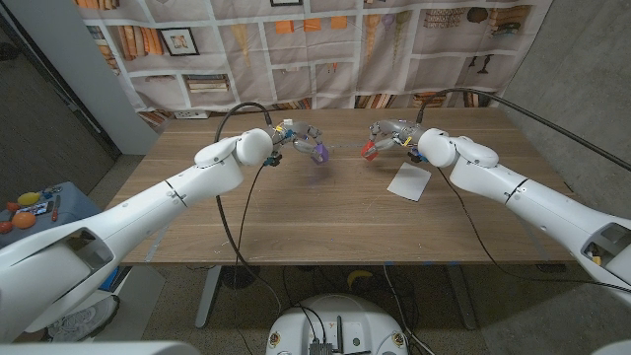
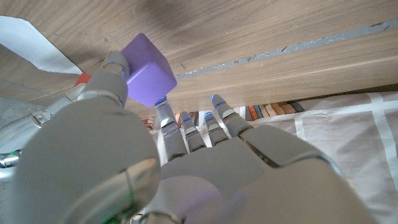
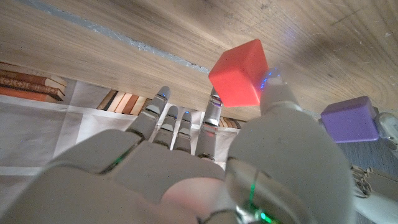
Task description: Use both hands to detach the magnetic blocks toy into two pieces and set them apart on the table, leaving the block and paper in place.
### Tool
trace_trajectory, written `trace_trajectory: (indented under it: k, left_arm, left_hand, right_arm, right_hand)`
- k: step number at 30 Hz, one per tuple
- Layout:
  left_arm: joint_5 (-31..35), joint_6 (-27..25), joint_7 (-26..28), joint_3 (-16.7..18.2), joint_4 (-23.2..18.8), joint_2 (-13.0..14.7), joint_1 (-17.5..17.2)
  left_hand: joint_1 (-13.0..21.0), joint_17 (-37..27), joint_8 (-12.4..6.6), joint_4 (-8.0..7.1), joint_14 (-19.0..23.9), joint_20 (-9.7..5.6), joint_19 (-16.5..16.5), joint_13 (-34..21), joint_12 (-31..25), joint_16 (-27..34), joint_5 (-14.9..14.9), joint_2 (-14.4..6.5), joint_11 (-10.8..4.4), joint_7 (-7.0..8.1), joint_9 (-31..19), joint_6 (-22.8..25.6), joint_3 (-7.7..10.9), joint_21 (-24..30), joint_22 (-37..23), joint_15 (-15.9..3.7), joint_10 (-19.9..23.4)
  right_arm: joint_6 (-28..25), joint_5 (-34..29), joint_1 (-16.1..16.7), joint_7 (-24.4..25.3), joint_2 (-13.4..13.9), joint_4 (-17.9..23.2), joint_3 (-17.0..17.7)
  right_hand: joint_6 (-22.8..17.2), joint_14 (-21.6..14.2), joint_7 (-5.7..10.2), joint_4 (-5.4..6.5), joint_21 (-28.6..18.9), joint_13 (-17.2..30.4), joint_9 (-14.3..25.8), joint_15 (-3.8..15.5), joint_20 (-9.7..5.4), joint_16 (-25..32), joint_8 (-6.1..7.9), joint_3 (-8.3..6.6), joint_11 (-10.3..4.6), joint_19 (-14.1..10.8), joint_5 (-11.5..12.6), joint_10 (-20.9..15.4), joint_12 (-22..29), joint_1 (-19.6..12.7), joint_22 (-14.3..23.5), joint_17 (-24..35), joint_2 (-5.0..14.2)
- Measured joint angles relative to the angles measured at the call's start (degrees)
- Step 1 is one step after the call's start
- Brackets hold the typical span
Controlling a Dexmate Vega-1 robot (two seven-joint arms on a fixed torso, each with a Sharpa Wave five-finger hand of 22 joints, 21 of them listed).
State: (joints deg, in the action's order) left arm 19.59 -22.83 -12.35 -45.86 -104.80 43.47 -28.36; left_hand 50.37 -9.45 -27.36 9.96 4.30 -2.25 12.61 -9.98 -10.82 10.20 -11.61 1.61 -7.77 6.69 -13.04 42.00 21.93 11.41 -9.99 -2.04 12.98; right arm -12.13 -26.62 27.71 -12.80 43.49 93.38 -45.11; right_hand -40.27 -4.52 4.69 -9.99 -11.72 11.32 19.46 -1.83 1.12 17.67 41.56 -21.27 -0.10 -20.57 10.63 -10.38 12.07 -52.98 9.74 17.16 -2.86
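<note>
The magnetic toy is in two pieces. My left hand [image 1: 301, 140] pinches the purple block [image 1: 318, 151] between thumb and a finger, just above the table left of centre; the left wrist view gives the purple block [image 2: 148, 70] close up at my left hand [image 2: 174, 162]. My right hand [image 1: 392, 134] pinches the red block [image 1: 368, 150] the same way, right of centre. The red block [image 3: 239, 73] sits against the thumb of my right hand [image 3: 205, 168]; the purple block [image 3: 350, 120] shows beyond it. A gap of bare wood separates the two blocks.
A white sheet of paper [image 1: 409, 180] lies on the wooden table [image 1: 325, 217] under my right forearm; the paper [image 2: 34, 43] also appears in the left wrist view. A bookshelf-print curtain [image 1: 325, 49] hangs behind the table's far edge.
</note>
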Motion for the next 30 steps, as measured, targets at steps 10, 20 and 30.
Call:
trace_trajectory:
  k: [10,20,30]
  left_arm:
    - [3.97,-0.9,-1.32,-1.56,1.1,-1.06,0.59]
    - [8.41,-0.95,-3.19,-3.69,2.5,-2.01,1.5]
    - [12.95,-2.08,-4.6,-5.17,2.77,-2.67,1.55]
  left_hand:
    - [0.0,0.0,0.0,0.0,0.0,0.0,0.0,0.0,0.0,0.0,0.1,0.0,0.0,0.0,0.0,0.0,0.0,0.0,0.0,0.0,0.0]
    - [0.0,0.0,0.0,-0.11,0.0,0.0,0.0,0.0,0.0,0.0,0.11,0.0,-0.32,0.0,0.0,0.0,-0.11,0.0,0.0,0.0,-0.31]
    - [0.0,0.0,0.0,-0.23,0.0,0.09,-0.53,0.0,0.0,0.0,-0.34,0.0,-0.3,0.0,0.0,0.0,-0.25,0.0,0.0,0.0,-0.33]
  right_arm:
    - [-1.39,-4.41,-2.26,-2.5,-1.53,-1.67,-2.87]
    - [-2.66,-8.09,-3.51,-4.11,-2.48,-2.46,-4.87]
    - [-3.53,-10.77,-3.98,-4.95,-3.39,-2.88,-6.23]
  right_hand:
    - [0.16,-0.4,0.16,0.0,0.0,0.3,0.01,0.4,-0.3,0.0,0.16,0.01,-0.24,-0.3,0.22,-0.26,0.0,0.0,0.0,0.0,0.0]
    - [0.16,-0.62,0.16,0.27,0.0,0.29,0.0,0.61,-0.51,0.0,1.25,0.27,-0.54,-0.51,0.24,-0.57,0.01,-0.28,0.0,0.28,-0.28]
    - [0.37,-0.92,0.37,0.27,0.0,0.29,0.01,0.92,-0.71,0.0,1.66,0.27,-0.74,-0.71,0.24,-0.78,0.01,-1.04,-0.01,0.27,-1.03]
